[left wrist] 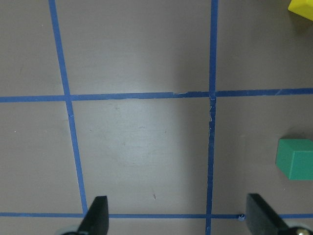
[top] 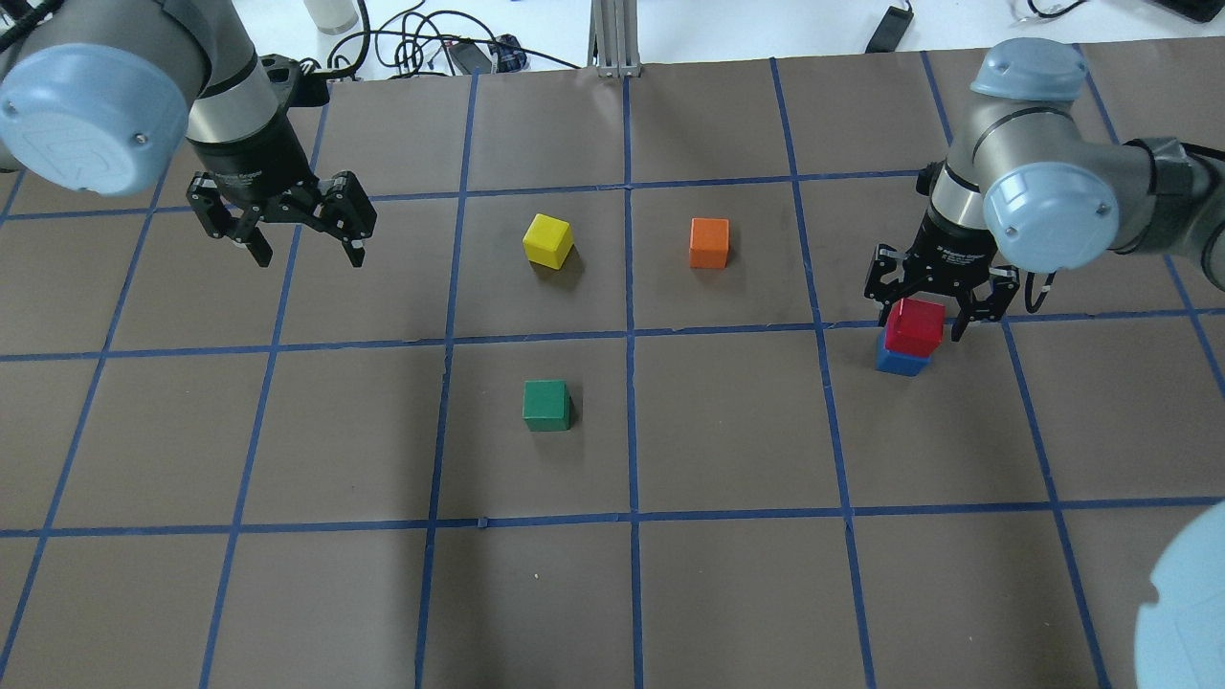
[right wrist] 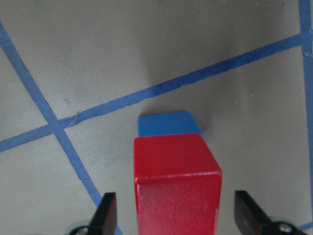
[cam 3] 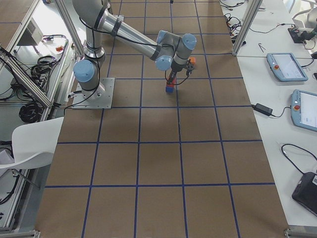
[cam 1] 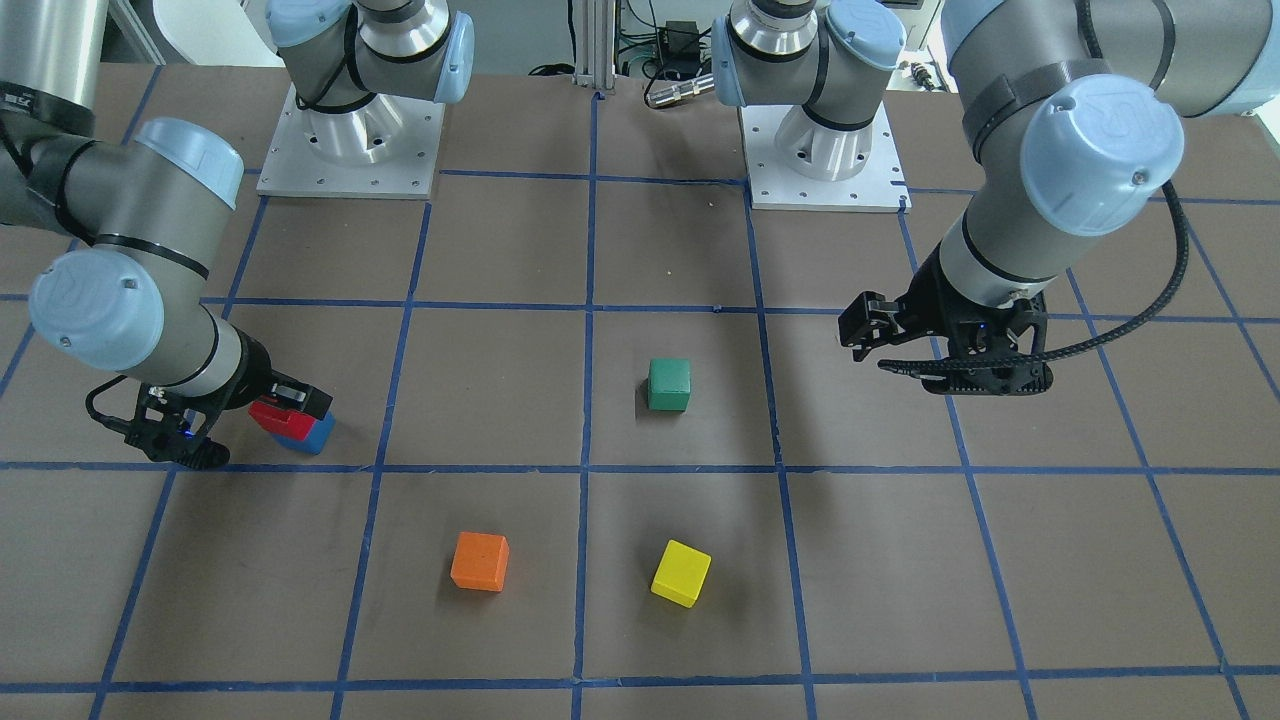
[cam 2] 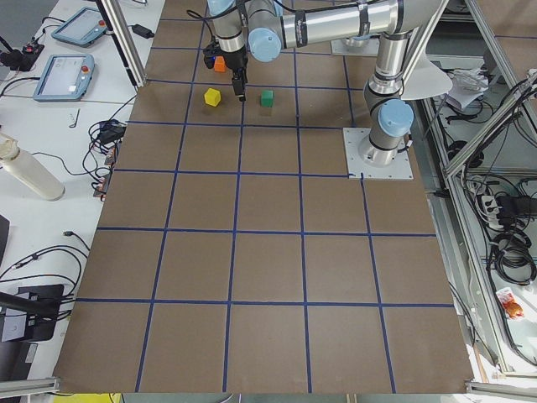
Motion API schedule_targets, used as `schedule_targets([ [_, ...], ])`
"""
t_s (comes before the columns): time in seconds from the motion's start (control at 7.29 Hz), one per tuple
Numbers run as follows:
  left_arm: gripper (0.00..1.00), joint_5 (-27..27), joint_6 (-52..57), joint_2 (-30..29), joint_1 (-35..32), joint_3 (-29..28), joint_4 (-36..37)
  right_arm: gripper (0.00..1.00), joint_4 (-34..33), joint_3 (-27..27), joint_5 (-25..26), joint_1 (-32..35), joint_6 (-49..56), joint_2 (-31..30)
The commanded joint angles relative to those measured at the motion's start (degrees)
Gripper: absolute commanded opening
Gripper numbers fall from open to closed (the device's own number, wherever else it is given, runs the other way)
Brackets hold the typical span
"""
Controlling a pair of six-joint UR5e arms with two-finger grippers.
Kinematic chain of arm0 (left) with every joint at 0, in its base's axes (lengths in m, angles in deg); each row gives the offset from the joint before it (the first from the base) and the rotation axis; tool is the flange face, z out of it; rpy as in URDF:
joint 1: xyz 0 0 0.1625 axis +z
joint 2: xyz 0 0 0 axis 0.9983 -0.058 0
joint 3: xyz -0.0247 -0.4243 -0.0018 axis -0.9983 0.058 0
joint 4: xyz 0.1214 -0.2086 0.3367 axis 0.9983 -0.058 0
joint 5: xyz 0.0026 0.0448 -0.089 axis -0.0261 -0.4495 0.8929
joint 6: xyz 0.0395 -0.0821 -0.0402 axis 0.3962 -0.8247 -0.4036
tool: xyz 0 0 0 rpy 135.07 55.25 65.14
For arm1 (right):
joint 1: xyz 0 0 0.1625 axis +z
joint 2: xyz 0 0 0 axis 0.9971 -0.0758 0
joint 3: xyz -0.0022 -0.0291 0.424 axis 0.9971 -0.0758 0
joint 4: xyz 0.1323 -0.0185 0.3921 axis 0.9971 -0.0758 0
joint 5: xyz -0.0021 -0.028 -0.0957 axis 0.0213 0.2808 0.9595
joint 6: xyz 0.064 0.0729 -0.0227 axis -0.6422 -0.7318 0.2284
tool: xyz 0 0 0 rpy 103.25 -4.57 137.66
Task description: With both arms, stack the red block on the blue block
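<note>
Brown tabletop (top: 727, 593) gridded with blue tape, seen from overhead: the right gripper (top: 922, 330) straddles the red block (top: 914, 325), which sits on the blue block (top: 900, 362) toward the table's right side. The left gripper (top: 309, 259) hangs spread wide at far left. A yellow block (top: 547, 239), an orange block (top: 709, 242) and a green block (top: 546, 405) lie between the arms.

Front view: the red block rests on the blue block.

Right wrist view: both fingers (right wrist: 108, 215) stand clear of the red block, with a gap on each side.

Left wrist view: fingers apart above the tabletop, with the green block at the right edge.
</note>
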Motion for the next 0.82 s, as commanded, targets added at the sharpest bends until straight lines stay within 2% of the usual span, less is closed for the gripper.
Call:
schedule_targets([
  [0.0, 1.00, 0.0, 0.0, 0.0, 0.0, -0.1, 0.0, 1.00, 0.5, -0.6, 1.9, 0.0, 0.3, -0.8],
  [0.14, 1.00, 0.0, -0.2, 0.6, 0.0, -0.3, 0.0, 1.00, 1.4, -2.4, 2.5, 0.1, 0.3, -1.5],
  [0.55, 1.00, 0.3, -6.9, 3.0, -1.2, -0.5, 0.5, 1.00, 11.4, -12.9, 2.1, 4.3, 0.3, -4.0],
  [0.69, 1.00, 0.0, -7.4, 3.8, -2.9, -0.4, -0.2, 1.00, 12.6, -15.4, -0.1, 5.3, 0.1, -5.0],
])
